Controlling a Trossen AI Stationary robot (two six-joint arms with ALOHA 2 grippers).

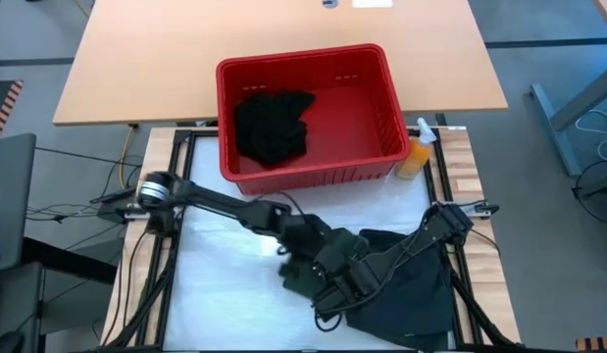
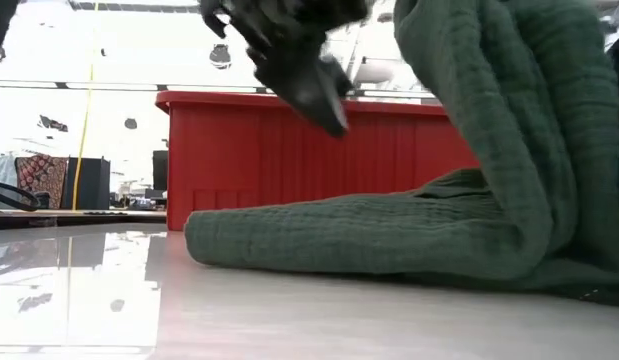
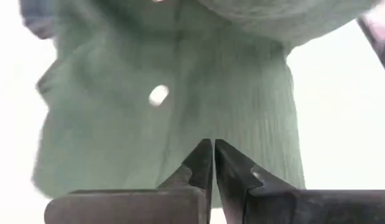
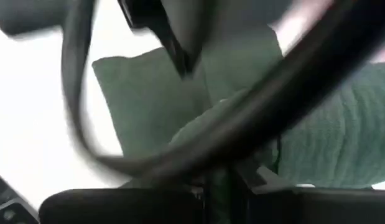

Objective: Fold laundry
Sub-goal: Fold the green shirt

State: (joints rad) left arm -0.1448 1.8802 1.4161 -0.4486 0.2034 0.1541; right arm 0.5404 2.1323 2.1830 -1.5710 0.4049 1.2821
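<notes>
Green shirt lifted at one end by right gripper, pinched on fabric; left gripper fully closed, empty, above it.

The shirt is a muted dark green with a fine ribbed, crinkled weave, and one pale round button stands out against it. The basket is bright red with slotted walls and holds a black garment, while the spray bottle beside it is orange with a white head. The bench is glossy white between light wooden edges, and both arms are black, as is the left gripper.
</notes>
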